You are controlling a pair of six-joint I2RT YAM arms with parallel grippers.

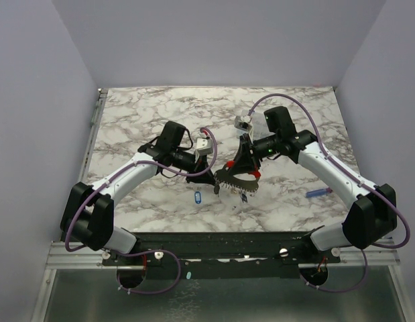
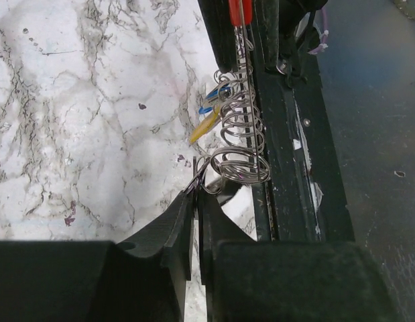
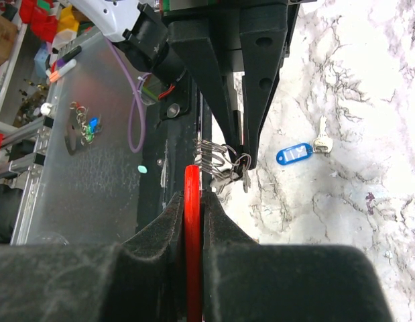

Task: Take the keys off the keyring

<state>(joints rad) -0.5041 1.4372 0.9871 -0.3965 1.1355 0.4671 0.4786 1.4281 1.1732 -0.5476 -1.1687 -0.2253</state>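
A bunch of silver rings with keys [image 1: 237, 180] hangs between my two grippers above the table's front middle. My left gripper [image 2: 196, 194] is shut on a thin dark keyring [image 2: 196, 176] at the end of the row of rings [image 2: 242, 137]. Yellow [image 2: 204, 126] and blue [image 2: 217, 94] tags hang off that row. My right gripper [image 3: 192, 194] is shut on a red plastic piece [image 3: 192, 181], seen edge-on, at the bunch's other end. The left fingers [image 3: 242, 134] pinch the keyring [image 3: 242, 161] just ahead of it. One loose key with a blue tag [image 1: 198, 198] lies on the marble; it also shows in the right wrist view [image 3: 292, 153].
A blue-and-red stick [image 1: 319, 192] lies on the marble at the right. The black base rail [image 1: 214, 245] runs along the near edge just below the bunch. Grey walls enclose the table on three sides. Beyond the rail, another small bunch of keys [image 3: 83, 127] lies on a translucent panel.
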